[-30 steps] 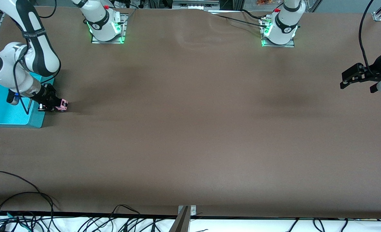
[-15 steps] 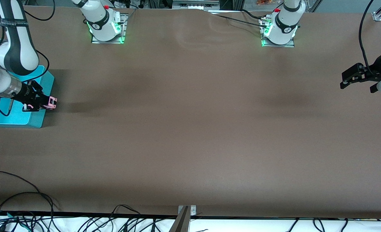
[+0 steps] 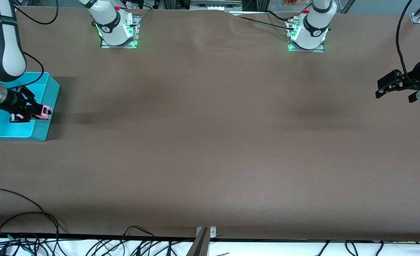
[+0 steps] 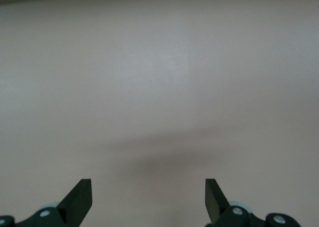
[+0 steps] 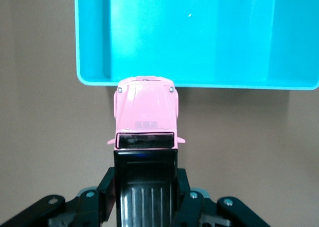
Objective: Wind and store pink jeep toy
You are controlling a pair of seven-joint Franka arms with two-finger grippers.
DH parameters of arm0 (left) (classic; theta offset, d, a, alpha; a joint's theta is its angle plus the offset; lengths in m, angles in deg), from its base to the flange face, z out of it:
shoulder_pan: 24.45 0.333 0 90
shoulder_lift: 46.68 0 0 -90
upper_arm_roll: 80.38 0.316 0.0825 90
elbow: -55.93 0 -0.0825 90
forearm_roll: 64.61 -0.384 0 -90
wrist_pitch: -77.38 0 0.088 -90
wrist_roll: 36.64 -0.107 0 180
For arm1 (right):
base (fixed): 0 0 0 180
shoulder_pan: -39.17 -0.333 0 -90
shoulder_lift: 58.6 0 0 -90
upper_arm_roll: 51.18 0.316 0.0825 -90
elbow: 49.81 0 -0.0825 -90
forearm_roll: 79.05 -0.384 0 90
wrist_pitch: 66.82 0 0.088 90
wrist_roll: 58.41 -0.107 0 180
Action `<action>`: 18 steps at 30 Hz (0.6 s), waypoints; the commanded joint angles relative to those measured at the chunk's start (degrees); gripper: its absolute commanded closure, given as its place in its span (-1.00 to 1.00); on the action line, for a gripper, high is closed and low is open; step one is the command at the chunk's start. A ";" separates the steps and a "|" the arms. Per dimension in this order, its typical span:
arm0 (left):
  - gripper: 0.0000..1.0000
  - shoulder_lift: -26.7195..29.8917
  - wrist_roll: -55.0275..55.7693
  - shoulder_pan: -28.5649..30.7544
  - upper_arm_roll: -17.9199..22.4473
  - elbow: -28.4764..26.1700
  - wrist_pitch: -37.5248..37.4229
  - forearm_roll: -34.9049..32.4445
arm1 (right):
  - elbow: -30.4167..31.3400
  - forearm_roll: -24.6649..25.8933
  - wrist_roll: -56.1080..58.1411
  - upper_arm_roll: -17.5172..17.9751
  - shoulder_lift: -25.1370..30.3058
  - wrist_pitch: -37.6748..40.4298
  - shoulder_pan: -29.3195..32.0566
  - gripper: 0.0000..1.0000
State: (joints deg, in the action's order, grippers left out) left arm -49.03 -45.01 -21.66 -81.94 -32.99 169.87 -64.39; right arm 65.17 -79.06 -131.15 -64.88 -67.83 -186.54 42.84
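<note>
My right gripper (image 3: 35, 113) is shut on the pink jeep toy (image 3: 46, 112) and holds it in the air over the rim of the turquoise bin (image 3: 52, 89) at the right arm's end of the table. In the right wrist view the black fingers (image 5: 106, 188) clamp the black roof and rear, so the right gripper (image 5: 146, 193) has the pink jeep toy (image 5: 146, 110) sticking out with its pink hood over the edge of the bin (image 5: 224, 83). Nothing lies inside the bin. My left gripper (image 3: 386, 85) waits open above the table at the left arm's end; the left gripper (image 4: 147, 199) holds nothing.
The brown table (image 3: 210, 142) stretches between the two arms. Loose black cables (image 3: 25, 217) lie along the table edge nearest the front camera. The two arm bases (image 3: 116, 28) stand along the edge farthest from it.
My right gripper has carried the jeep from over the table beside the bin toward the bin, and it now hangs over the bin's rim. The left arm has not moved.
</note>
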 commanded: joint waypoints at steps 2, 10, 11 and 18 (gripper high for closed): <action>-1.00 -0.91 -1.12 0.37 -0.11 2.08 -1.34 1.09 | -2.57 0.10 2.51 -0.97 0.71 4.58 0.11 0.75; -1.00 -1.00 -1.12 0.37 -0.11 2.08 -1.34 1.09 | -2.74 0.45 6.20 -4.31 1.68 5.20 0.11 0.75; -1.00 -0.91 -1.12 0.37 -0.20 2.08 -1.34 1.09 | -2.66 0.45 7.08 -5.01 1.59 5.20 0.11 0.75; -1.00 -1.00 -1.12 0.28 -0.20 2.08 -1.34 1.09 | -1.95 0.27 16.13 -11.95 0.97 4.67 0.28 0.74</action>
State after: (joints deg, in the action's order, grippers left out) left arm -49.10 -45.01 -21.67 -81.97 -32.99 169.87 -64.39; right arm 62.98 -79.04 -121.19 -72.79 -67.22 -182.50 42.87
